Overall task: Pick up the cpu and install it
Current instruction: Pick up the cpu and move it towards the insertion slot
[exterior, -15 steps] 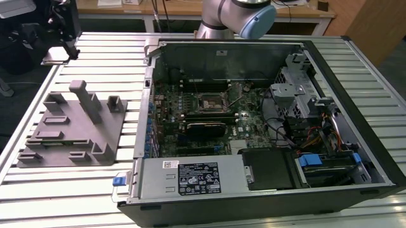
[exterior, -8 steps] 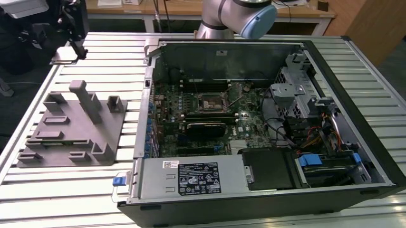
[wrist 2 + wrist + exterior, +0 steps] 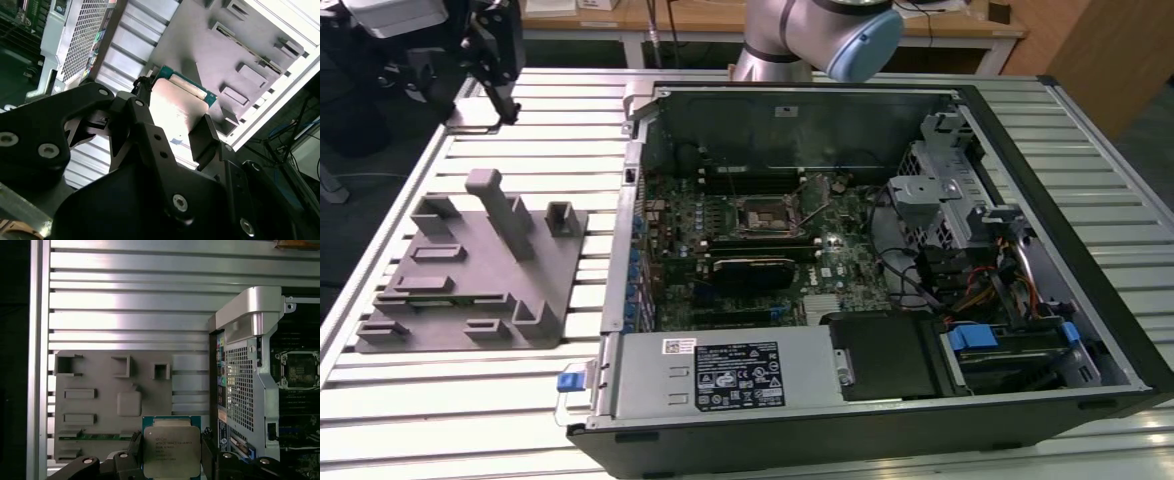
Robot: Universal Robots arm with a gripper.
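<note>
In both wrist views my gripper (image 3: 171, 446) (image 3: 172, 114) is shut on the cpu (image 3: 171, 452) (image 3: 181, 102), a flat square chip with a silver-grey top and a green rim. One dark finger (image 3: 135, 444) presses each of two opposite edges. The cpu hangs in the air above the grey plastic block (image 3: 120, 400) (image 3: 467, 270), beside the outer wall of the open computer case (image 3: 854, 250) (image 3: 245, 385). On the case's motherboard the square cpu socket (image 3: 767, 215) (image 3: 300, 367) lies open with its frame showing. The arm (image 3: 854, 40) reaches in from the exterior view's top.
The slatted aluminium table (image 3: 520, 400) carries the block and the case. Inside the case are a black finned module (image 3: 750, 272), a power supply (image 3: 720, 375), a drive cage (image 3: 947, 190) and loose cables (image 3: 987, 290). My black gripper shows at the table's far corner.
</note>
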